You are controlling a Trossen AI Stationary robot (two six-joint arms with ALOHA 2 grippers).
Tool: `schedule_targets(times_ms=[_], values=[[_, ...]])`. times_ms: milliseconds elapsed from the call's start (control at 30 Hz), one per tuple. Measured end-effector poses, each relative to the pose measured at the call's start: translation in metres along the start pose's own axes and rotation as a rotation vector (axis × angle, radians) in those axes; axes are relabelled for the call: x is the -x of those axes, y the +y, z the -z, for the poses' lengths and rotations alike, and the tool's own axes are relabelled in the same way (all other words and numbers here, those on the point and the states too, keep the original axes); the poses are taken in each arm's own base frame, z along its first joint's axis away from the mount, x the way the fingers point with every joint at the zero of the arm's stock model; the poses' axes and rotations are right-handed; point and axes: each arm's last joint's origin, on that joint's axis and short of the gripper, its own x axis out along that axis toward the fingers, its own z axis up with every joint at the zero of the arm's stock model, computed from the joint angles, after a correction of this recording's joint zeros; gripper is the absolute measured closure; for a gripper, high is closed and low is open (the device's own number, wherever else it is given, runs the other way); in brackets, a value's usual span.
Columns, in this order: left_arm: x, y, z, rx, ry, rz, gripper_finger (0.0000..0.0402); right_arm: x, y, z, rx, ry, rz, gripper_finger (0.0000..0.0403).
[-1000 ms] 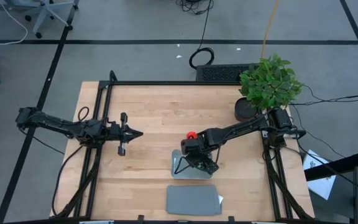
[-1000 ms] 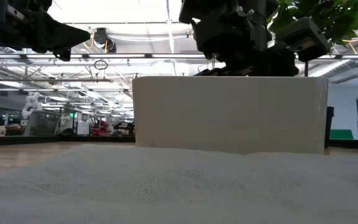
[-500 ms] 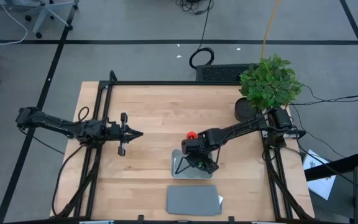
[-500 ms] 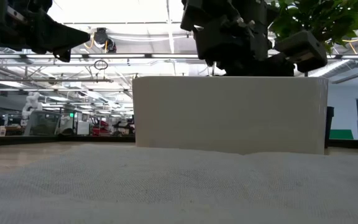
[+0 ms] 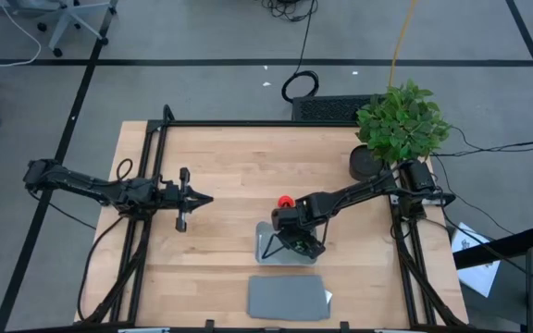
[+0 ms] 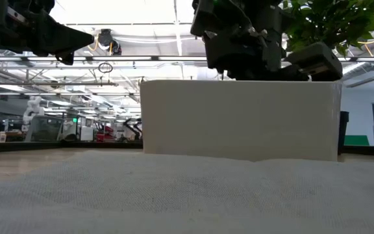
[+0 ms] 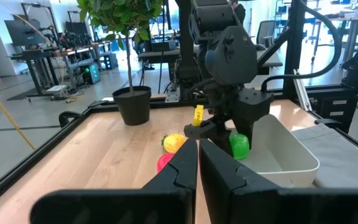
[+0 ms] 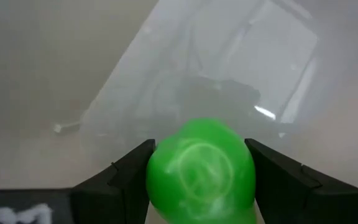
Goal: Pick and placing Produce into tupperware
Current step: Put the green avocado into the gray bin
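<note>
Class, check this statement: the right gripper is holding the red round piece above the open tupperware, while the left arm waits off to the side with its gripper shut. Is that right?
One detail is wrong. The right gripper holds the green round piece, not the red one, as the right wrist view shows. The rest stands: it hangs above the open tupperware, and the left gripper waits off to the side, shut.

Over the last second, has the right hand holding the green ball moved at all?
Barely. From above, the right hand with the green ball stays over the container, just below the red piece.
</note>
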Motion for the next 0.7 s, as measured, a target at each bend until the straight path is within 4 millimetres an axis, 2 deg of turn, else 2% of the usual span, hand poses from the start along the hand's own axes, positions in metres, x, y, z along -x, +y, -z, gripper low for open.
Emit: schedule_targets(times_ms=[433,700], values=[[0.0000,0.0000,0.0000,0.000,0.000,0.000,0.0380,-0.0032,0.0005,0.0002,-0.004,-0.020,0.005,0.0186],[0.0000,0.0000,0.0000,0.001,0.000,0.000,0.0380,-0.0041,0.0038,-0.0027,-0.004,-0.032,0.006,0.0161]])
